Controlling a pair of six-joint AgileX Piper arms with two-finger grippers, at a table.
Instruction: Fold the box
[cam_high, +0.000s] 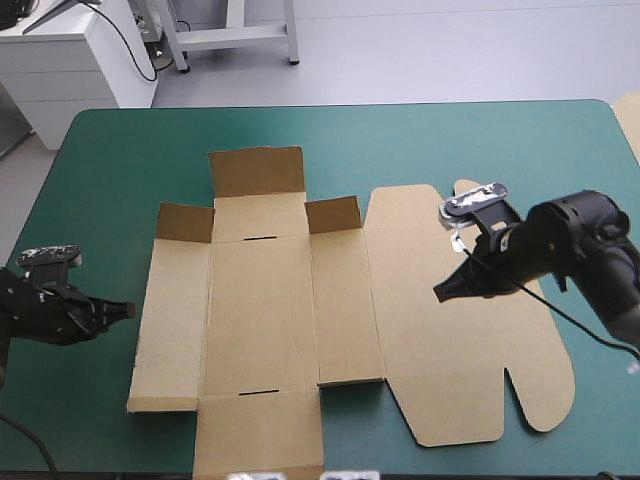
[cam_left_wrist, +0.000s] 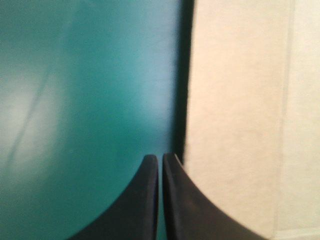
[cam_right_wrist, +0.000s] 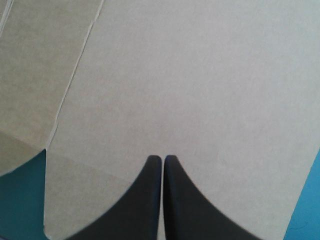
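Note:
The brown box (cam_high: 300, 300) lies as a flat cut sheet across the middle of the teal-green table, with three small flaps at its far side tilted up. My left gripper (cam_high: 128, 309) is shut just off the sheet's left edge, low over the cover. In the left wrist view its fingertips (cam_left_wrist: 160, 159) point along that edge of the box (cam_left_wrist: 240, 125). My right gripper (cam_high: 440, 292) is shut above the wide lid panel on the right. The right wrist view shows its tips (cam_right_wrist: 162, 159) over plain brown board (cam_right_wrist: 190, 80).
White furniture (cam_high: 70, 55) and a metal frame stand beyond the table's far edge. Bare teal-green cover (cam_high: 120, 160) lies left of and behind the sheet. The lid's rounded tabs (cam_high: 545, 400) reach toward the front right.

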